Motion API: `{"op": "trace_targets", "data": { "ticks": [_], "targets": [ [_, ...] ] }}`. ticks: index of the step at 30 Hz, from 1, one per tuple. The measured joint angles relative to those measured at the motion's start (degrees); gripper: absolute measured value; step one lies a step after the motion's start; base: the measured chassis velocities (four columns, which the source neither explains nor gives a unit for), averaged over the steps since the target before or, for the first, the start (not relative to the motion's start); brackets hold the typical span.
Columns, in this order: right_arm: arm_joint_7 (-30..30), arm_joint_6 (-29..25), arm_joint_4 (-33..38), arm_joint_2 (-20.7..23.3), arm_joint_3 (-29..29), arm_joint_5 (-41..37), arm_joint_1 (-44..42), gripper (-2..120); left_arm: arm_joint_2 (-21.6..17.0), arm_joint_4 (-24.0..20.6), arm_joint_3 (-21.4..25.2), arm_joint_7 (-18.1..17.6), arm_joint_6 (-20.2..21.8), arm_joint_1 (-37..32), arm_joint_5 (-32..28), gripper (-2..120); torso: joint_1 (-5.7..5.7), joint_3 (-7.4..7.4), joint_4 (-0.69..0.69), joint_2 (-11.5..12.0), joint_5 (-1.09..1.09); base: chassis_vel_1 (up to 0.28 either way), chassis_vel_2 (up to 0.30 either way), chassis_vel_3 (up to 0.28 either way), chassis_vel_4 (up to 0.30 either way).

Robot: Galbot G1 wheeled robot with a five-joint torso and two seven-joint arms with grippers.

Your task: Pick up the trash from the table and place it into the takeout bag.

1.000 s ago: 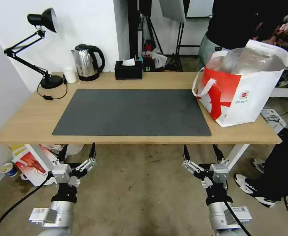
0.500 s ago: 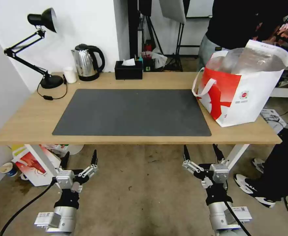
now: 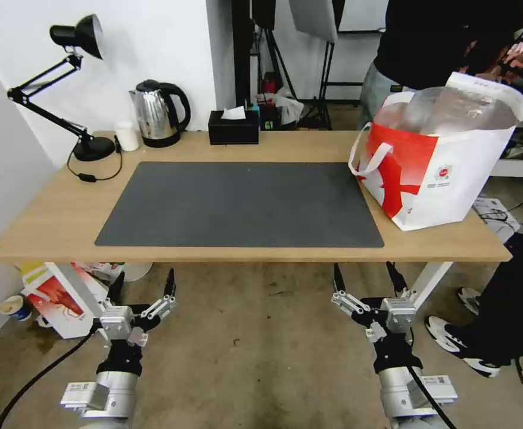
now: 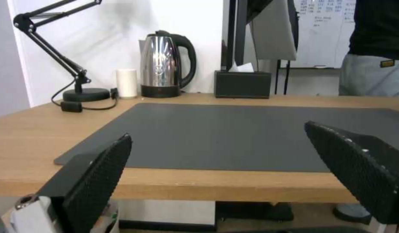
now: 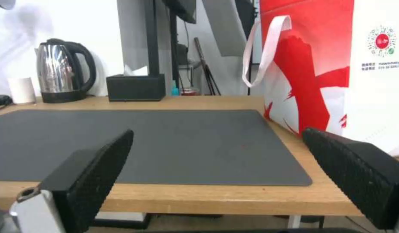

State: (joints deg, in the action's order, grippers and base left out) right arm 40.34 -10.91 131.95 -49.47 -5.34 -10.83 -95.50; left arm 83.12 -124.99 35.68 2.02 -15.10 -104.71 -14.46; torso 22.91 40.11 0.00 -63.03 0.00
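**Table carries no trash; both arms wait in front of it, holding nothing.**

Take the takeout bag point(image 3: 437, 164) as your reference: it stands upright on the table point(image 3: 47, 220), mouth open and foil lining showing, with the dark mat point(image 3: 240, 202) just beside it on the robot's left. Neither bowl nor the red cup is to be seen on the mat or the bare wood, so I judge the picking step finished, or no target on hand. Your next move calls for confirming what sits inside the bag, which cannot be made out from here. The left gripper point(image 3: 142, 283) and right gripper point(image 3: 366, 275) sit just in front of the table's near edge, above the height of its top, well apart from the bag, fingers spread wide, touching nothing.
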Motion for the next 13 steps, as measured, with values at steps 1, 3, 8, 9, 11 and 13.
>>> {"op": "trace_targets", "data": {
  "ticks": [1,3,8,9,11,13],
  "targets": [
    [0.0,0.0,0.0,0.0,0.0,0.0,0.0,100,0.0,0.0,0.0,0.0,0.0,0.0,0.0,100,0.01,0.0,0.0,0.0,0.0,0.0,0.0,0.0,0.0],
    [0.0,0.0,0.0,0.0,0.0,0.0,0.0,100,-0.1,0.1,0.0,0.0,0.0,0.1,-0.1,100,0.0,0.0,0.0,0.0,0.0,0.0,0.0,0.0,0.0],
    [0.0,0.0,0.0,0.0,0.0,0.0,0.0,100,-0.1,0.4,0.0,0.1,-0.1,0.3,-0.1,100,0.0,0.0,0.0,0.0,0.0,0.0,0.0,0.0,0.0],
    [0.0,0.0,0.0,0.0,0.0,0.0,0.0,100,-0.1,0.5,0.2,0.1,-0.1,0.3,-0.1,100,0.0,0.0,0.0,0.0,0.0,0.0,0.0,0.0,0.0],
    [0.0,0.0,0.0,0.0,0.0,0.0,0.0,100,-0.3,0.4,0.4,0.1,0.0,0.3,-0.1,100,0.0,0.0,0.0,0.0,0.01,0.0,0.0,0.0,0.0],
    [0.0,0.0,0.0,0.0,0.0,0.0,0.0,100,-0.3,0.4,0.4,0.1,0.0,0.3,-0.1,100,0.0,0.0,0.0,0.0,0.0,0.0,0.0,0.0,0.0]
  ]
}}
